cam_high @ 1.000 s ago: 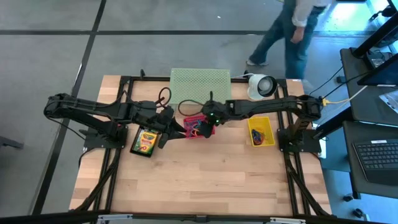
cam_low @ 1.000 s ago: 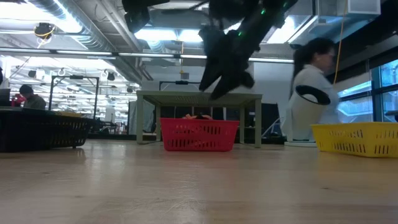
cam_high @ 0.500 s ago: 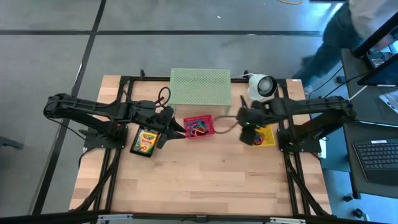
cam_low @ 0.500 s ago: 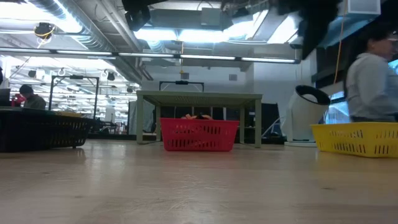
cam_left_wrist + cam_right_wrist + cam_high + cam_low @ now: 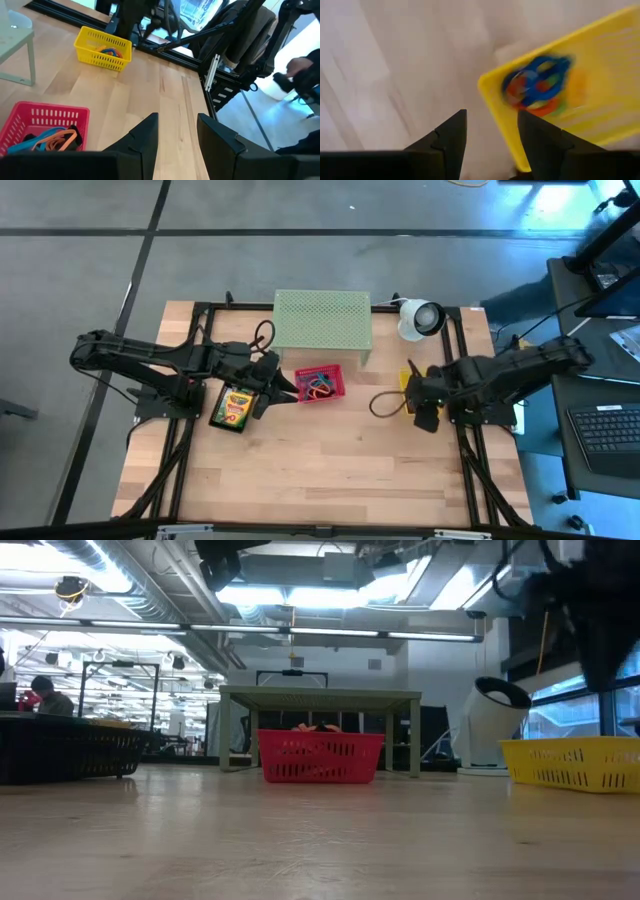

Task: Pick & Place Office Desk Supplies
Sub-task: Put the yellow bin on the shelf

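red basket (image 5: 321, 383), yellow basket (image 5: 103, 48) w/ blue/red/orange rubber bands (image 5: 536, 87), yellow-green crayon box (image 5: 234, 406) in black basket, pale green mesh stand (image 5: 322, 319).

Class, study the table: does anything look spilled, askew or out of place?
Nothing stands out. Rubber bands lie inside the red basket and yellow basket, both upright; the crayon box lies flat in the black basket.

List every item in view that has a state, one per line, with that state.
Red basket: upright on the table, holding coloured rubber bands.
Yellow basket: upright, holding coloured bands.
Crayon box: lying flat, closed.
Green mesh stand: standing at the table's back edge.
Left gripper: open, empty.
Right gripper: open, empty, above the yellow basket's edge.
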Available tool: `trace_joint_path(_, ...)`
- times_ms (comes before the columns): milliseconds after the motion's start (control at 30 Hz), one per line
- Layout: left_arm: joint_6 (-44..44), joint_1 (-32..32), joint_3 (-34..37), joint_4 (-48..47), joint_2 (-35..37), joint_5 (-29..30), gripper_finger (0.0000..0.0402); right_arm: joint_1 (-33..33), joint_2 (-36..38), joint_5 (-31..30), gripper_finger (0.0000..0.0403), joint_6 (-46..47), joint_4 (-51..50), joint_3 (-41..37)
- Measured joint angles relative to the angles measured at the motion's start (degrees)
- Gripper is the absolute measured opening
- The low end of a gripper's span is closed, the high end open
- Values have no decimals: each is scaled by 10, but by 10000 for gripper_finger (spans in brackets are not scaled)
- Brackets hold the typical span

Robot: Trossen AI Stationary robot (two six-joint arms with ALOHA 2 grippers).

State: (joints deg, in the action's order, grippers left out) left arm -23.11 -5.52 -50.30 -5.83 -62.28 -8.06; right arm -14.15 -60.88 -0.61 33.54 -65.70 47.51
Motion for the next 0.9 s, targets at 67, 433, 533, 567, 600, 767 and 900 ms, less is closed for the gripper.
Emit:
trace_joint_path(67,-3,0,0,0,0,0,129,-8,0,19,176,-7,18,-30)
trace_joint_path(433,-26,0,0,0,0,1,129,-18,0,-5,176,-27,61,-87)
trace_joint_path(533,-31,0,0,0,0,5,129,-19,0,14,176,-29,63,-97)
trace_joint_path(567,-31,0,0,0,0,7,129,-19,0,15,176,-27,65,-99)
trace_joint_path(600,-31,0,0,0,0,9,129,-19,0,15,176,-27,66,-99)
trace_joint_path(767,-32,0,0,0,0,12,129,-19,0,15,176,-29,79,-121)
trace_joint_path(900,-32,0,0,0,0,17,129,-18,0,3,176,-24,120,-153)
